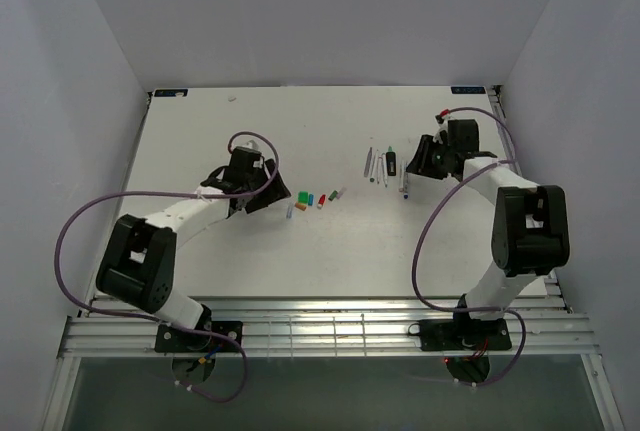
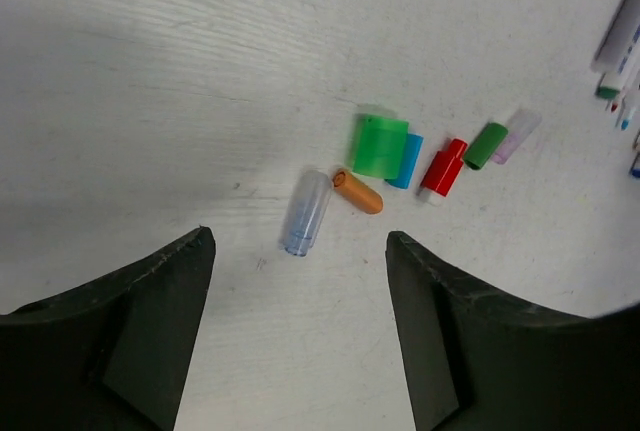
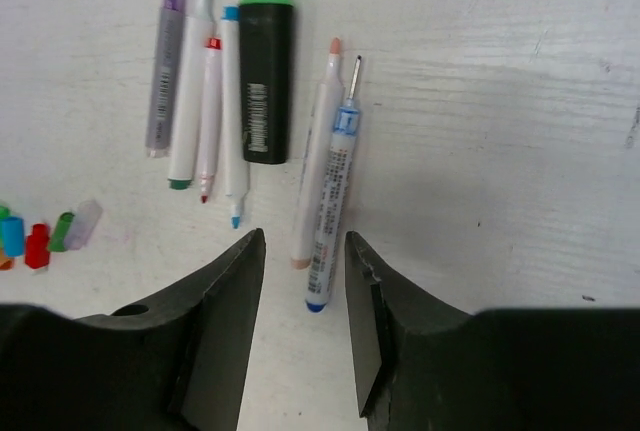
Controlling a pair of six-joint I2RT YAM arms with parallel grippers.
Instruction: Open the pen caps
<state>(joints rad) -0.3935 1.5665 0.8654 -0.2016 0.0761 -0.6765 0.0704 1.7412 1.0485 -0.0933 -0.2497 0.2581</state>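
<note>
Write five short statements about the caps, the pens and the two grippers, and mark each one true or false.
1. The left gripper and the right gripper are both open. True.
2. The orange cap lies on the table beside a clear cap. True.
3. The black marker has a green tip. True.
4. The left gripper holds the orange cap. False: it holds nothing, and the orange cap lies loose on the table.
5. The right gripper is over the caps. False: it is over the pens.
</note>
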